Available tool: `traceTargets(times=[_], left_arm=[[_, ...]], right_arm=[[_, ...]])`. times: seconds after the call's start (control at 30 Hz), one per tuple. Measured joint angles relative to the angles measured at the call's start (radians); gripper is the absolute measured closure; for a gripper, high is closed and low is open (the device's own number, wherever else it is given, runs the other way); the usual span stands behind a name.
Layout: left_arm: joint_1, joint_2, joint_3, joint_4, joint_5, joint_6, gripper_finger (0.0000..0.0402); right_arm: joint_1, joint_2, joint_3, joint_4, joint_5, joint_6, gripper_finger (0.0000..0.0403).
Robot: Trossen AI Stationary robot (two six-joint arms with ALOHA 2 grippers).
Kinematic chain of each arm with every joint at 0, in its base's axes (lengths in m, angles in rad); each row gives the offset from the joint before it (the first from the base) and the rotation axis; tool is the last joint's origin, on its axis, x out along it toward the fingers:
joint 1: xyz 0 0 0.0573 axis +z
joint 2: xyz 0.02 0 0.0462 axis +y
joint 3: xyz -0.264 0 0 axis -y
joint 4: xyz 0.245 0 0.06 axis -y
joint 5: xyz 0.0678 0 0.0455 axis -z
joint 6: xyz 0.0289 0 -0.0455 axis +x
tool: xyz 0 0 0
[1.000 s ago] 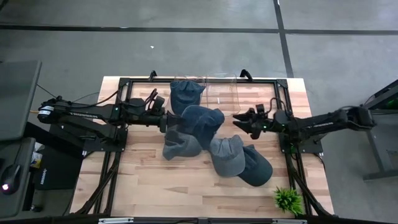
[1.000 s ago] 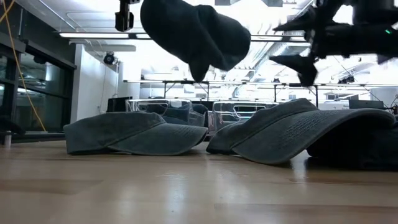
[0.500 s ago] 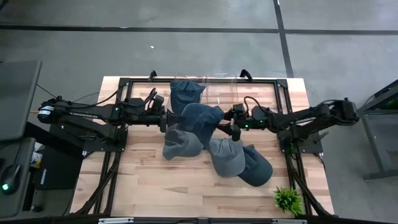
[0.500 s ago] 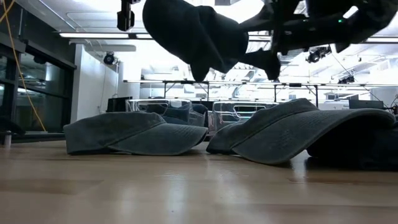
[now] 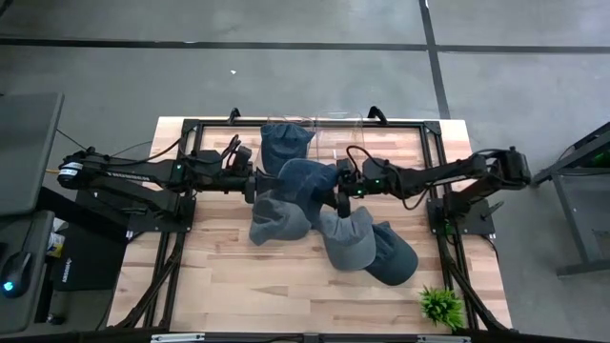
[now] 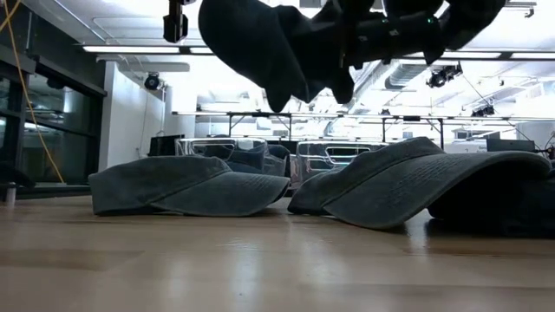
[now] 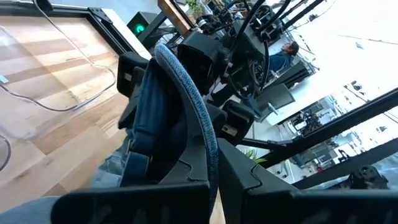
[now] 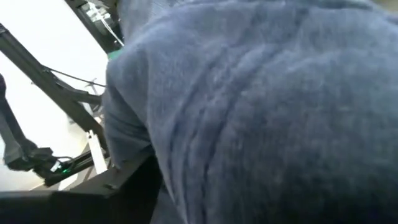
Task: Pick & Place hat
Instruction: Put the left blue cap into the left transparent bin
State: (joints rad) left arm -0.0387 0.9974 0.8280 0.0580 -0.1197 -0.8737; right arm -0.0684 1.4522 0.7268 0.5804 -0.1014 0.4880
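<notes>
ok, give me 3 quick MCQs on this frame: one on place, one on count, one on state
1. Where is the right gripper?
A. at the raised cap
B. by the plant
C. off the table

2. How many caps lie on the wood?
A. one
B. three
C. six

3. The raised cap is:
A. lying flat
B. held in the air
C. in the bin

A: right gripper meets the raised cap mid-table.
B: three caps lie there.
B: left gripper holds it; the low view shows it above the table.

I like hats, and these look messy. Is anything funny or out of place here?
Yes. One hat hangs in the air, pinched by the left hand, with the right hand against its other side. Three more hats lie overlapping on the table, not lined up.
</notes>
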Motion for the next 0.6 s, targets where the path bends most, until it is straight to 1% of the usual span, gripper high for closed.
traceTargets(times=[0.1, 0.17, 0.27, 0.33, 0.37, 0.4, 0.5, 0.6], left_arm=[[0.0, 0.0, 0.0, -0.005, 0.005, 0.006, 0.0402], [0.0, 0.0, 0.0, -0.008, 0.006, 0.006, 0.0402], [0.0, 0.0, 0.0, -0.009, 0.018, 0.006, 0.0402], [0.0, 0.0, 0.0, -0.019, 0.024, 0.006, 0.0402], [0.0, 0.0, 0.0, -0.024, 0.024, 0.006, 0.0402], [0.0, 0.0, 0.0, -0.033, 0.023, 0.006, 0.0402], [0.0, 0.0, 0.0, -0.052, 0.023, 0.006, 0.0402], [0.0, 0.0, -0.001, -0.063, 0.024, 0.026, 0.0401]], right_arm=[[-0.006, -0.019, 0.002, -0.023, -0.031, 0.001, 0.0174], [-0.011, -0.032, 0.002, -0.038, -0.046, 0.001, 0.0217], [-0.02, -0.053, 0.002, -0.08, -0.078, 0.004, 0.0295], [-0.027, -0.064, 0.002, -0.119, -0.098, 0.013, 0.0356], [-0.031, -0.072, 0.003, -0.143, -0.112, 0.011, 0.0378], [-0.031, -0.077, 0.002, -0.16, -0.121, 0.007, 0.0389], [-0.032, -0.094, 0.003, -0.204, -0.138, 0.027, 0.0394], [-0.029, -0.104, 0.003, -0.232, -0.131, 0.025, 0.0398]])
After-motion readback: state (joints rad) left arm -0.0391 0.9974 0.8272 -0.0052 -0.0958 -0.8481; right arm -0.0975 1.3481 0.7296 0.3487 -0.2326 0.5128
